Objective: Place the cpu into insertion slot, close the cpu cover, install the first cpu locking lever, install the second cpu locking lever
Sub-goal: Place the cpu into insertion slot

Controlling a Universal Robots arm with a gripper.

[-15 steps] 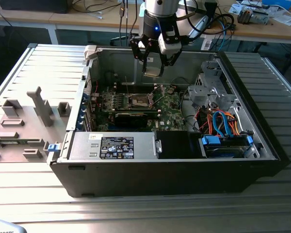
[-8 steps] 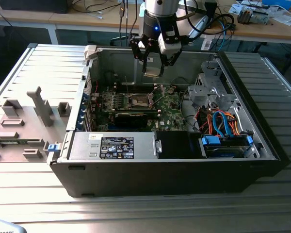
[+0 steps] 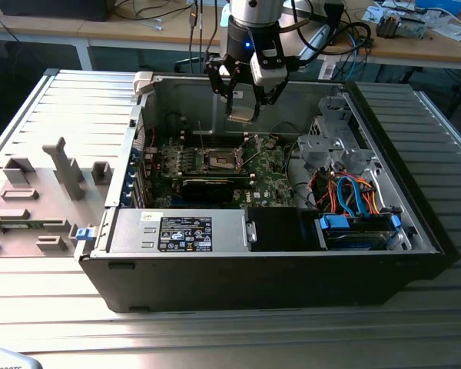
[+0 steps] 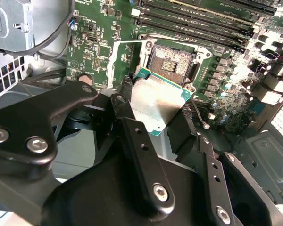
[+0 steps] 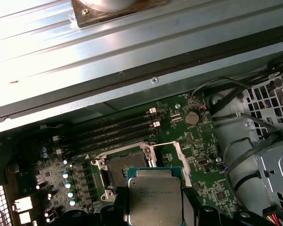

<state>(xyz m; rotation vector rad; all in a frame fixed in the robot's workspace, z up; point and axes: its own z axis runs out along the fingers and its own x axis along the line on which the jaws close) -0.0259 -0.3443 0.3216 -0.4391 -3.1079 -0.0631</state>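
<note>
Starting at the exterior view's left, grey plastic fixtures stand on the ribbed metal desk, well apart from the work. Next comes the open computer case lying on its side, with the green motherboard on its floor. The insertion slot sits near the board's middle, its dark centre bare.

A little toward the exterior view's right of the slot, and clearly above it, hangs the claw. It is clenched on the cpu, pinching the chip by opposite edges, so the cpu is in the air and not yet seated. In the second wrist view the cpu cover appears swung back beside the slot, leaving the socket mouth free. Further right are the drive cage and the blue cables, clear of the approach.

The step in hand looks like placing the chip. To do it well:
- Bring the chip square over the socket, its edges parallel to the metal rim.
- Hold it level.
- Lower it straight down.
- Avoid any sideways slide, which would likely bend the contacts.
- Release the grip only once the chip rests flat inside the rim.
</note>
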